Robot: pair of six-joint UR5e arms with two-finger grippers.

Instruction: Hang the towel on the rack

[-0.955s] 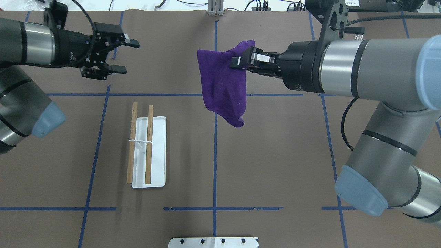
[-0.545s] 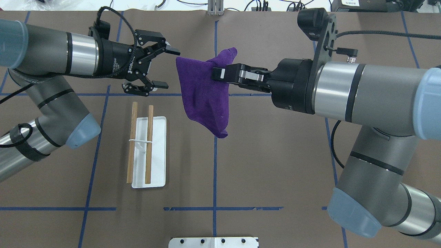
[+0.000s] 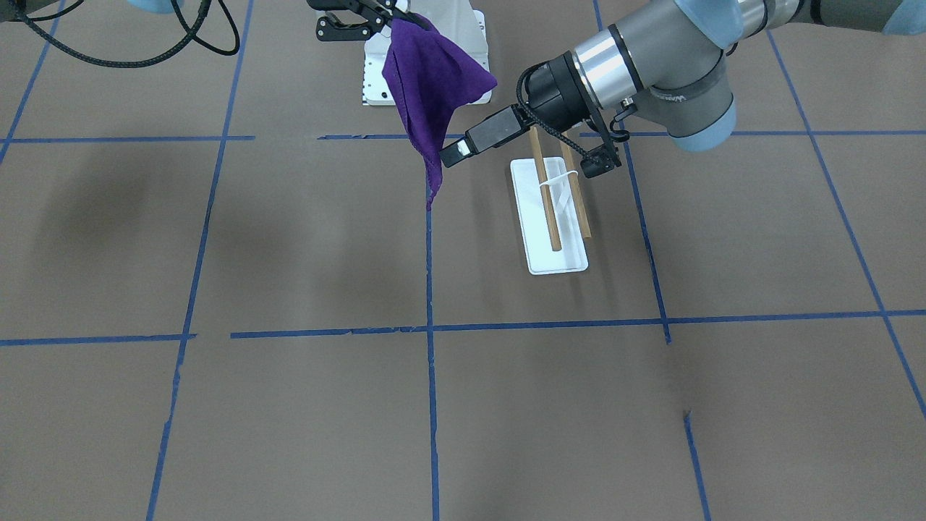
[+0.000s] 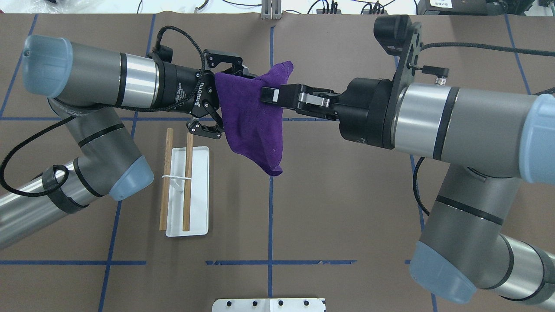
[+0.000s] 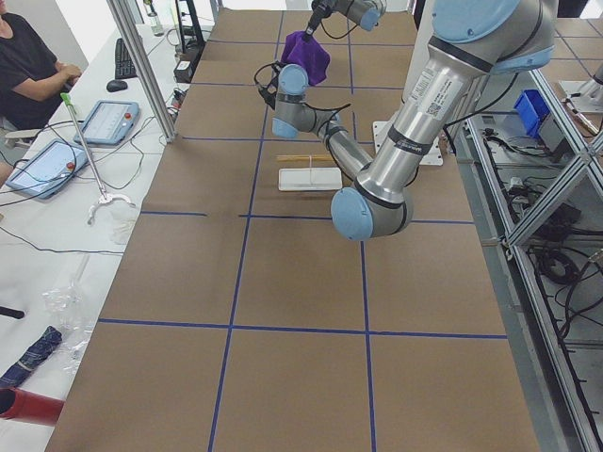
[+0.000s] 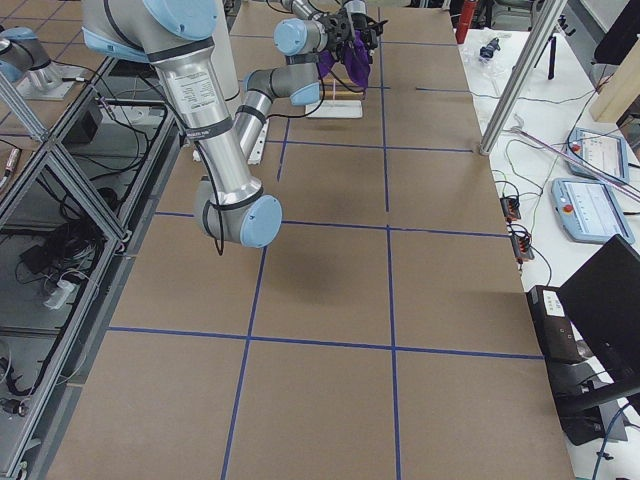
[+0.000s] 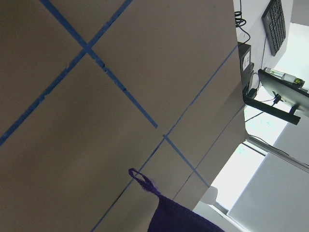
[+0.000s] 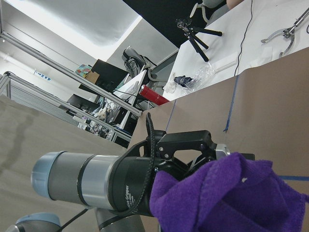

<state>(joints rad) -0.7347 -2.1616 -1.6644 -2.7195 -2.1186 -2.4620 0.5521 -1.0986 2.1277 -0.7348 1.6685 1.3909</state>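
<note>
The purple towel (image 4: 251, 117) hangs in the air from my right gripper (image 4: 271, 94), which is shut on its upper part; it also shows in the front view (image 3: 434, 72). My left gripper (image 4: 225, 99) is open, its jaws spread on either side of the towel's left edge, the fingertips partly hidden behind the cloth. The right wrist view shows the towel (image 8: 227, 193) with the left gripper (image 8: 193, 145) just behind it. The rack (image 4: 187, 195), two wooden dowels over a white tray, stands on the table below and left of the towel, untouched.
A white metal pedestal with bolt holes (image 4: 269, 304) sits at the near table edge. Blue tape lines cross the brown table (image 4: 347, 216). An operator (image 5: 28, 66) sits beyond the table's far side in the exterior left view.
My left arm has swung right until its open jaws reach the towel's left edge. My right gripper has carried the towel a little further left.
</note>
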